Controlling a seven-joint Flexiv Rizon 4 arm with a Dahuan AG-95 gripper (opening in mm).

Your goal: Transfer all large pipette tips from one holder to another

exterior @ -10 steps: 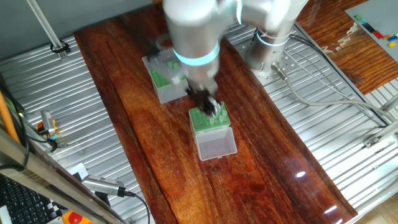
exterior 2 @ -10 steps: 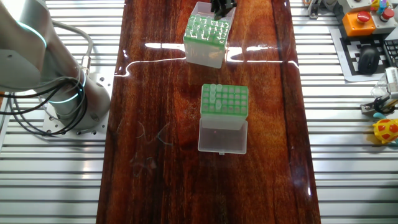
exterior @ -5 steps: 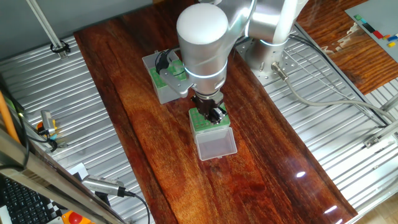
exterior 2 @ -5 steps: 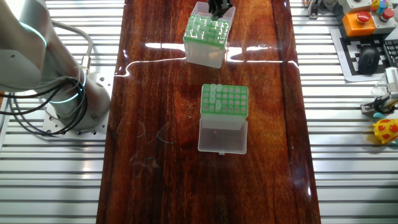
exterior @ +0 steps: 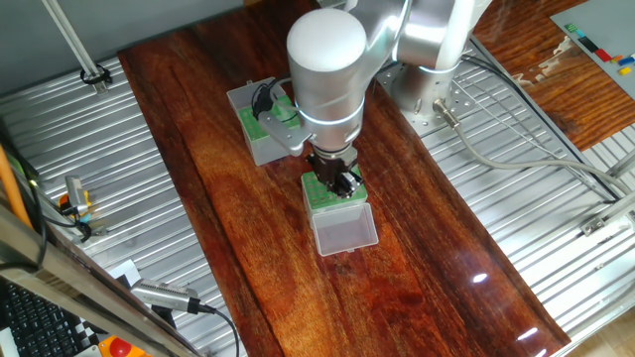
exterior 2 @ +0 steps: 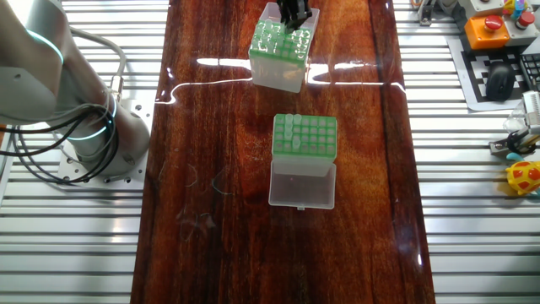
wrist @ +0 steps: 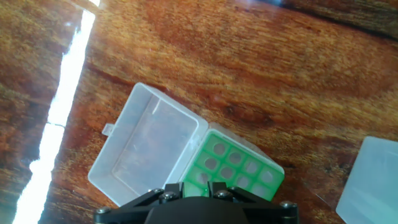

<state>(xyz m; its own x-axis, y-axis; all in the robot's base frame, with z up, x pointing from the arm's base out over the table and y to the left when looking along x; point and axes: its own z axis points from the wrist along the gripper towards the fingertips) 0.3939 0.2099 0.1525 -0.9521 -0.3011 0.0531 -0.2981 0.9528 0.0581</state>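
Note:
The holder with see-through sides (exterior: 334, 190) (exterior 2: 281, 52) (wrist: 239, 171) has its clear lid (exterior: 344, 230) (wrist: 146, 149) folded open toward the table's front. My gripper (exterior: 337, 178) (exterior 2: 295, 13) (wrist: 198, 185) hangs right over its green grid, near the lid hinge, open, and only green grid shows in the narrow gap between the fingers. Pale large pipette tips (exterior 2: 278, 38) stand in that grid. The grey-sided holder (exterior: 260, 134) (exterior 2: 305, 137) sits apart, partly hidden behind the arm, with several tips (exterior 2: 289, 133) along one edge and its whitish lid (exterior 2: 302, 186) open.
Both boxes stand on a dark wooden board (exterior: 228, 228) flanked by ribbed metal table (exterior: 99, 149). The arm's base (exterior 2: 93, 143) and cables lie beside the board. A corner of the grey holder's body (wrist: 373, 180) shows at the right of the hand view.
The arm was already above the see-through holder and has settled there; over the last half second the gripper shifted only slightly.

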